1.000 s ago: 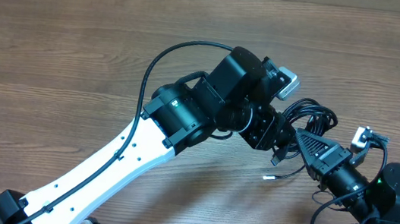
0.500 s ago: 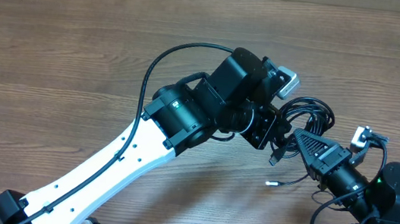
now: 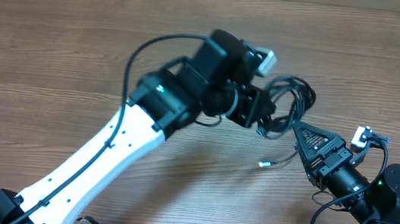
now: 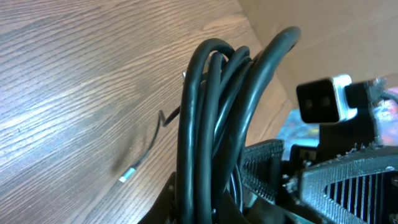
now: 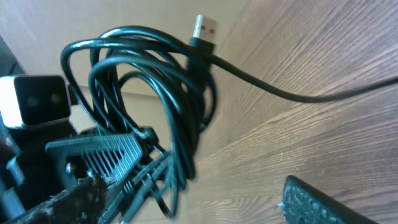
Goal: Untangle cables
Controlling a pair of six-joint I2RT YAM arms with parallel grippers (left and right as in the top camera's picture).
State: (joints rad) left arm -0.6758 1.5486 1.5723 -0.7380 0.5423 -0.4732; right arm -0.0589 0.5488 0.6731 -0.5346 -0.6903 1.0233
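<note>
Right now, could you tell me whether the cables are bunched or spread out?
Bunched: the cables loop in one coil held by the left gripper.

Overhead looks straight down on the table (image 3: 41, 31); the 2 wrist views sit close, sharing the cables (image 4: 205, 124).

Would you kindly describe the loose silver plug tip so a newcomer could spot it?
Find the black cables bunched in the left gripper, right of the table's centre. Below them in the overhead view, one thin cord ends in the plug tip: small, silvery, alone against bare wood, apart from the bunch.
</note>
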